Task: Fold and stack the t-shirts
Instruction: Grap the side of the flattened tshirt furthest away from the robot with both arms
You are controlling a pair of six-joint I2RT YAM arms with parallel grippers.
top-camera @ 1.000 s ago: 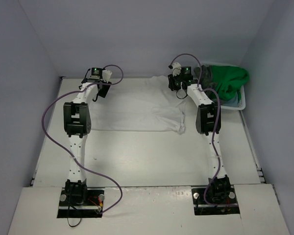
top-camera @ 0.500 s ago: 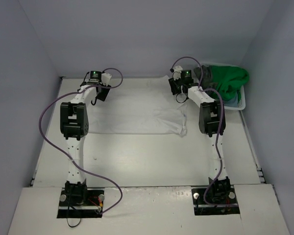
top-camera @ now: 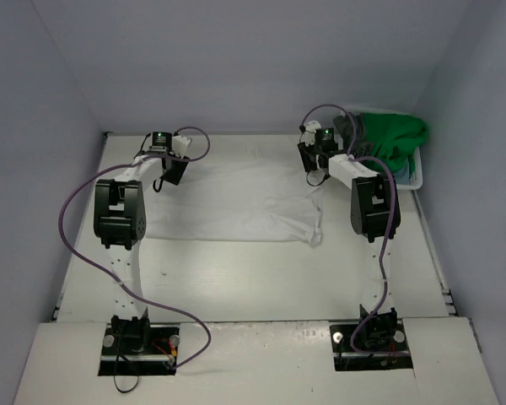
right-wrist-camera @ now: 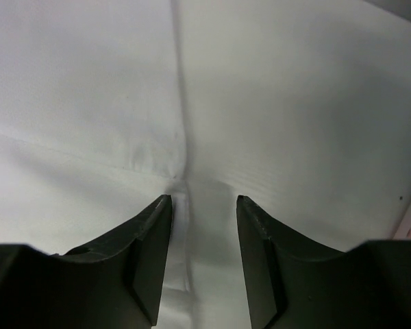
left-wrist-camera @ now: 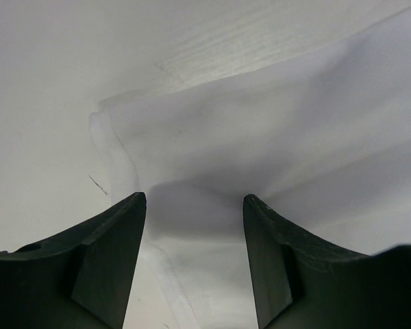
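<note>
A white t-shirt (top-camera: 236, 198) lies spread flat across the back half of the table (top-camera: 236, 278). My left gripper (top-camera: 170, 173) is down at its far left corner. In the left wrist view the left gripper (left-wrist-camera: 192, 199) is open, its jaws straddling the shirt's hem (left-wrist-camera: 294, 137). My right gripper (top-camera: 316, 175) is at the far right corner. In the right wrist view the right gripper (right-wrist-camera: 203, 199) is open too, with a seam of the white cloth (right-wrist-camera: 89, 103) running between its fingers. A bright green t-shirt (top-camera: 398, 135) and a dark grey one (top-camera: 351, 126) are heaped in the basket.
The white laundry basket (top-camera: 411, 179) stands at the back right corner, just right of my right arm. Grey walls close in the table on the left, back and right. Purple cables loop off both arms.
The white shirt has slid toward the near side and lies flatter. Both grippers moved slightly nearer and both elbows swung outward. The right jaws have widened.
</note>
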